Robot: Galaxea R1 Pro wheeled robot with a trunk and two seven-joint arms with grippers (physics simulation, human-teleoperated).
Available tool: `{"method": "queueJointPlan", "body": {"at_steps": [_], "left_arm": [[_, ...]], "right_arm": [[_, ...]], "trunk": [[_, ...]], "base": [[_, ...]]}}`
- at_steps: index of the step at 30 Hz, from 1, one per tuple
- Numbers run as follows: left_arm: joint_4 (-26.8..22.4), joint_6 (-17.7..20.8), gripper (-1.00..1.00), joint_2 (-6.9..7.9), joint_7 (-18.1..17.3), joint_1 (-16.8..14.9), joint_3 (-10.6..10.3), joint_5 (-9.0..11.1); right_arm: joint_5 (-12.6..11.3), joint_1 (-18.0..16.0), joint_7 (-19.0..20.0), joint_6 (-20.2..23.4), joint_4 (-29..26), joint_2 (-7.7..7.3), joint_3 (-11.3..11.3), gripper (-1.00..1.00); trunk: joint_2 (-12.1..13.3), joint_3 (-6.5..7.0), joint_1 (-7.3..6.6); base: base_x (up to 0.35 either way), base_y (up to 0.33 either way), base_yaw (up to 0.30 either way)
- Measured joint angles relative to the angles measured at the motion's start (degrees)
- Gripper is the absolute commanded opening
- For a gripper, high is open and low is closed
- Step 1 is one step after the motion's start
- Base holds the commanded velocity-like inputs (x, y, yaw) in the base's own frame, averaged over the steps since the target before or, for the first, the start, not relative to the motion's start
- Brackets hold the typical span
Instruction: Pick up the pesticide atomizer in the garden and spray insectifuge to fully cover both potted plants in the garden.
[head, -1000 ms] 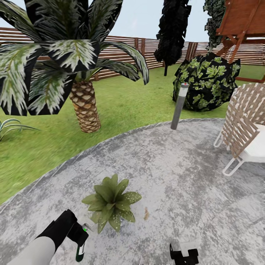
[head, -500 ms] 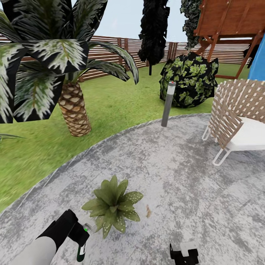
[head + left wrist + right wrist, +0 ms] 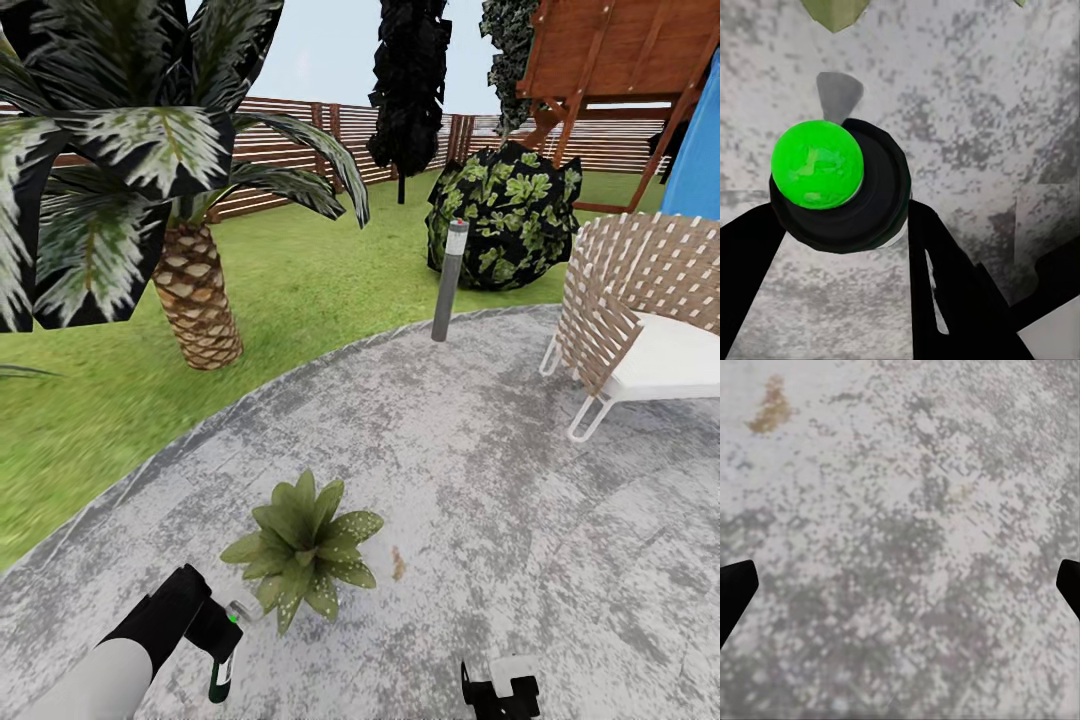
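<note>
Left pincer (image 3: 222,640) clamping pesticide atomizer (image 3: 222,668) beside potted plant (image 3: 303,545), green cap (image 3: 817,164) wrist-visible, right pincer (image 3: 900,585) wide.

I can read no text, label, brand or number on anything in these views.

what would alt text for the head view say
The left end effector holds a small spray bottle beside a low speckled-leaf potted plant on a round grey patio. Beyond lie lawn, a palm tree, a grey lamp post, a dark shrub, a woven chair and a slatted fence.
</note>
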Motion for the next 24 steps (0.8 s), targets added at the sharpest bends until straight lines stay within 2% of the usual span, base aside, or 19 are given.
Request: {"method": "queueJointPlan", "body": {"at_steps": [2, 5, 8, 10, 11, 17, 21, 24], "left_arm": [[0.2, 1.0, -1.00, 0.06, -0.2, -0.4, 0.0, 0.1], [-0.3, 4.9, -1.00, -0.32, -0.2, -0.7, -0.1, 0.2], [-0.5, 5.7, -1.00, -0.27, -1.3, -1.0, -3.8, 0.2], [-0.5, 5.7, -1.00, -0.29, -3.7, -1.3, -4.4, 0.1], [-0.6, 5.7, -1.00, -0.46, -5.9, -1.6, -4.8, 0.0], [-0.6, 5.6, -1.00, -0.51, -6.8, -1.7, -4.9, -0.3], [-0.8, 5.6, -1.00, 0.18, -6.8, -1.7, -4.8, -0.3], [-3.8, 5.7, -1.00, 0.30, -6.8, -1.6, -4.8, -0.1]], "right_arm": [[0.0, 0.0, 0.0, 0.0, 0.0, -0.05, 0.0, 1.00], [0.1, 0.0, 0.0, 0.0, 0.0, -0.08, 0.0, 1.00], [0.1, 0.0, 0.0, 0.0, 0.0, -0.09, 0.0, 1.00], [0.1, 0.0, 0.0, 0.0, 0.0, -0.09, 0.0, 1.00], [0.0, 0.0, 0.0, 0.1, 0.0, -0.07, 0.0, 1.00], [-0.1, 0.0, 0.0, 0.1, 0.0, -0.01, 0.0, 1.00], [-0.1, 0.0, 0.0, 0.1, 0.0, -0.01, 0.0, 1.00], [0.0, 0.0, 0.0, 0.1, 0.0, -0.01, 0.0, 1.00]], "trunk": [[0.0, 0.00, 0.00], [0.0, 0.00, 0.00], [0.0, 0.00, 0.00], [0.0, 0.00, 0.00], [0.0, 0.00, 0.00], [0.0, 0.10, 0.00], [0.0, 0.27, 0.00], [0.0, 0.38, 0.00]], "base": [[-0.004, 0.000, 0.000], [0.000, 0.000, 0.000], [0.000, 0.000, 0.000], [0.000, 0.000, 0.000], [0.000, 0.000, 0.000], [0.000, 0.000, -0.138], [0.000, 0.000, -0.230], [0.000, 0.000, -0.232]]}}
